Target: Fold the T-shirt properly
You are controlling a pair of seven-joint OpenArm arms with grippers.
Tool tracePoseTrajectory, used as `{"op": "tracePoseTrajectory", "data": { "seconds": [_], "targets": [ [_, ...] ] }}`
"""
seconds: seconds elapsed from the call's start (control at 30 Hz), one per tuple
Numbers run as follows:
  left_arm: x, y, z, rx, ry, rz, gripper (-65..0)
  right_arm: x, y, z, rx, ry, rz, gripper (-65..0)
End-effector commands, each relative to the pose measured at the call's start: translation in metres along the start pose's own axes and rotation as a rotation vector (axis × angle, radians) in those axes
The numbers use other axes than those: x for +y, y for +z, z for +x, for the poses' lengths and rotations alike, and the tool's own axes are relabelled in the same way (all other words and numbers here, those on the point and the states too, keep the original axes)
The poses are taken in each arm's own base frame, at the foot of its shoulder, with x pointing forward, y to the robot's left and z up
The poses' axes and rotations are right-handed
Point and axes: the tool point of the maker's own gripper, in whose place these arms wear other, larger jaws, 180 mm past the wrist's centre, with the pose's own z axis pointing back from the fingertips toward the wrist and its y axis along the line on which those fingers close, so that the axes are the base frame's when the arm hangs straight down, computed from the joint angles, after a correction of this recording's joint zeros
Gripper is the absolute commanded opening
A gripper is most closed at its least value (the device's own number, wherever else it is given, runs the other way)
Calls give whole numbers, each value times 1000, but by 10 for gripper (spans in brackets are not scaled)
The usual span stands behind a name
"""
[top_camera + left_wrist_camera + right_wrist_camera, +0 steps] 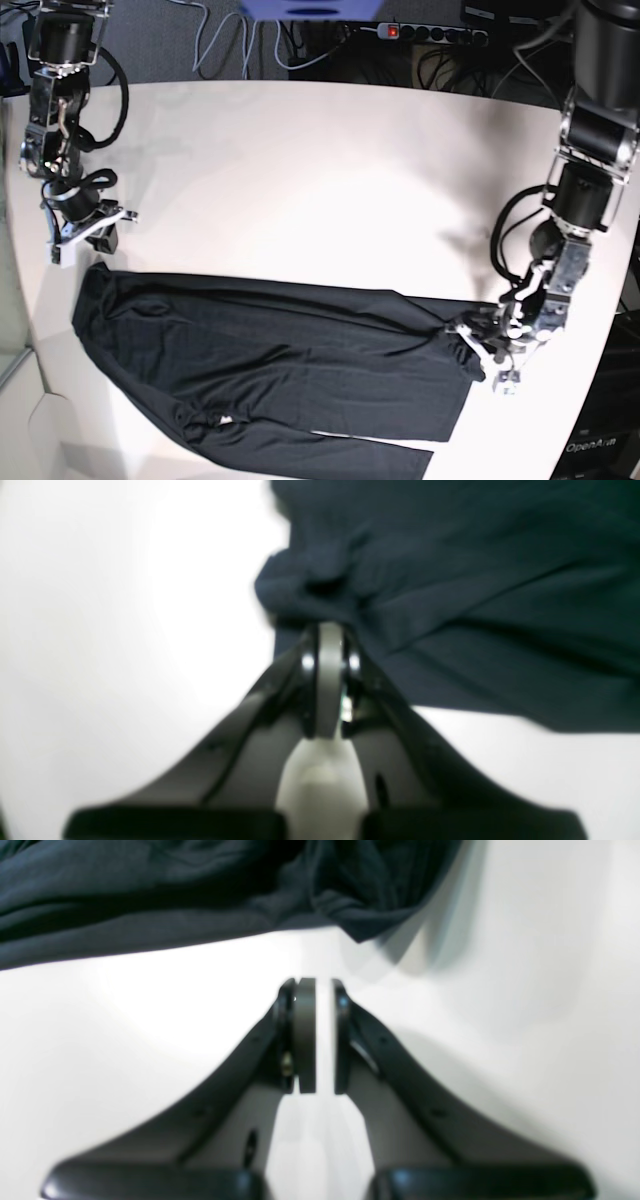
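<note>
The black T-shirt point(270, 350) lies spread across the near half of the white table point(320, 180), its small white tag point(225, 420) near the front edge. At the shirt's right end, my left gripper point(468, 345) is shut on a bunched fold of it. The left wrist view shows that fabric point(475, 605) pinched at the left gripper's point(327, 630) tips. My right gripper point(100, 242) hangs just beyond the shirt's far left corner. In the right wrist view the right gripper point(320, 985) is all but shut, with a slim empty gap, and the shirt point(150, 900) lies ahead, untouched.
A power strip point(430, 32) and loose cables point(230, 45) lie beyond the table's back edge. The table's curved right edge runs close by the left arm point(585, 190). The right arm's cabled column point(60, 90) stands at the far left.
</note>
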Motion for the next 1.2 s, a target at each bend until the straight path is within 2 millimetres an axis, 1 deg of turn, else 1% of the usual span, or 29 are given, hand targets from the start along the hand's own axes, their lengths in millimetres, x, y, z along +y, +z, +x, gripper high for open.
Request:
{"op": "tracePoseTrajectory", "data": {
  "seconds": [0.0,0.07,0.17,0.37,0.47,0.53,0.6,0.63,0.7,0.73,0.8,1.0,1.03,1.17],
  "targets": [
    [-7,4,24,-61,-24,-7,-650,-1,2,23,-64,16,6,-624],
    [-9,3,24,-60,-76,23,-650,-1,2,23,-64,16,6,-624],
    [-17,1,22,-50,-129,41,-650,-1,2,23,-64,16,6,-624],
    [-9,2,15,-5,-188,89,-650,-1,2,22,-61,16,6,-625],
    [-12,2,14,5,-288,70,-650,-1,2,22,-61,16,6,-625],
    [-15,-1,1,32,-363,54,-650,-1,2,23,-62,16,6,-625],
    [-14,-2,-7,48,-427,65,-650,0,1,22,-62,12,8,-625],
    [-12,-2,-6,48,-451,76,-650,2,1,21,-61,9,12,-625],
    [-19,-3,-7,50,-493,76,-650,3,1,20,-61,7,12,-625],
    [-19,-3,-8,52,-518,84,-650,3,0,20,-62,6,13,-625],
    [-17,-4,-15,66,-554,101,-650,3,0,20,-59,6,13,-625],
    [-12,-7,-22,88,-578,122,-650,3,1,19,-58,6,13,-625],
    [-14,-9,-25,97,-575,117,-650,3,1,19,-58,6,13,-625],
    [-10,-15,-38,135,-570,116,-650,3,1,19,-58,6,13,-625]
  ]
}}
